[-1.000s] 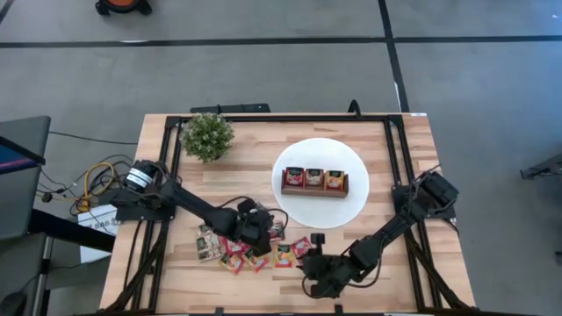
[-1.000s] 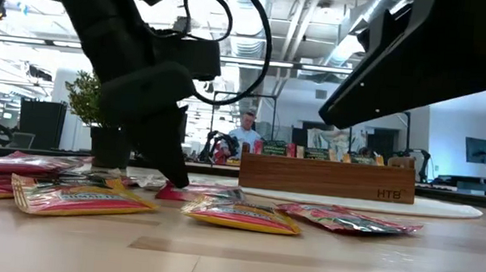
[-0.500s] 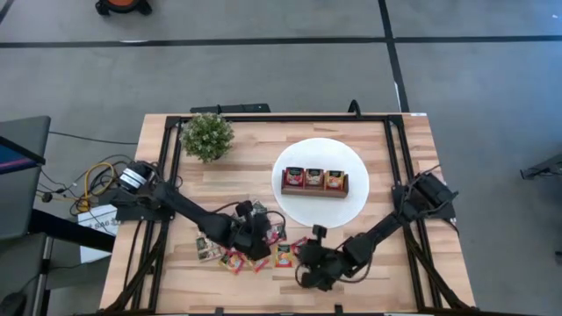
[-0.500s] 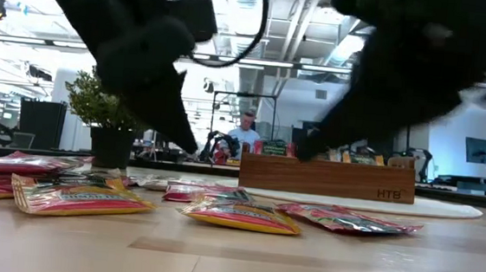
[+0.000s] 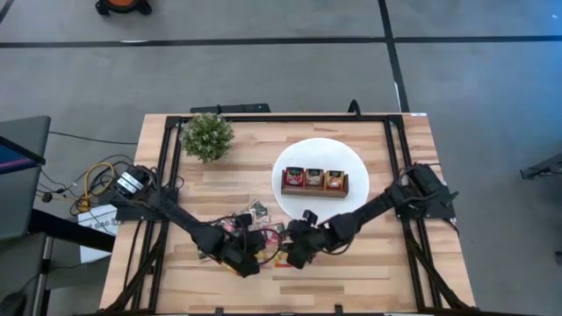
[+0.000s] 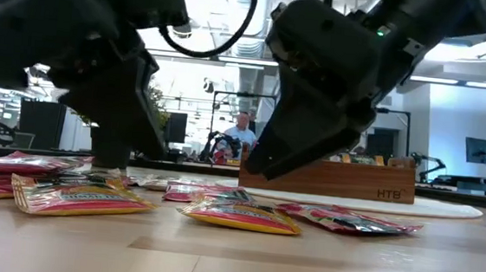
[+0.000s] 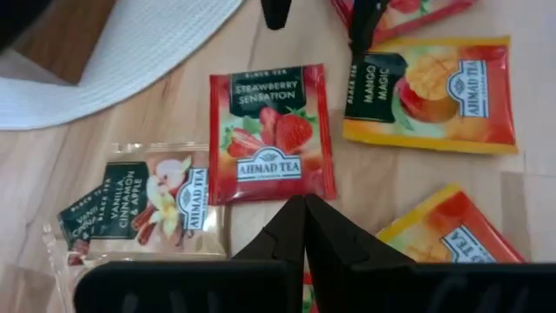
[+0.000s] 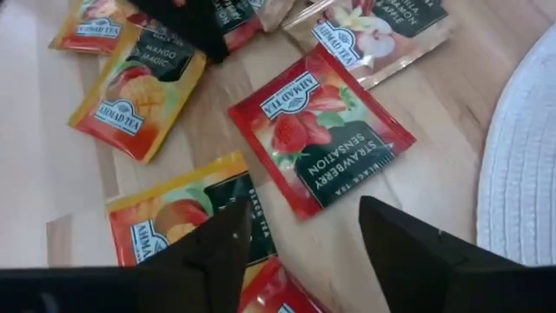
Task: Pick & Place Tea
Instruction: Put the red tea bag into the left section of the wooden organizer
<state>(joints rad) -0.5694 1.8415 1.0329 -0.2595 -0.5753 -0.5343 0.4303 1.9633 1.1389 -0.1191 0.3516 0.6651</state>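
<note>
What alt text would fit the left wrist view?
The left tool, shut and empty, points at a red strawberry sachet lying flat on the wooden table. A vanilla sachet and a mango sachet lie beside it, a white plate beyond.

One plate (image 5: 351,207), one plant (image 5: 207,136), one tray (image 5: 313,191)

From above, I can't see most of the tea sachets (image 5: 256,211); both arms cover the pile. The left gripper (image 5: 248,263) and right gripper (image 5: 290,255) are dark lumps there, fingers indistinguishable. My left wrist camera cuts off the white plate (image 7: 130,61), the vanilla sachet (image 7: 130,204) and a lower orange sachet (image 7: 460,235). The right wrist picture crops the mango sachet (image 8: 139,91). The labels in the wooden tray (image 5: 313,180) are too small to read
</note>
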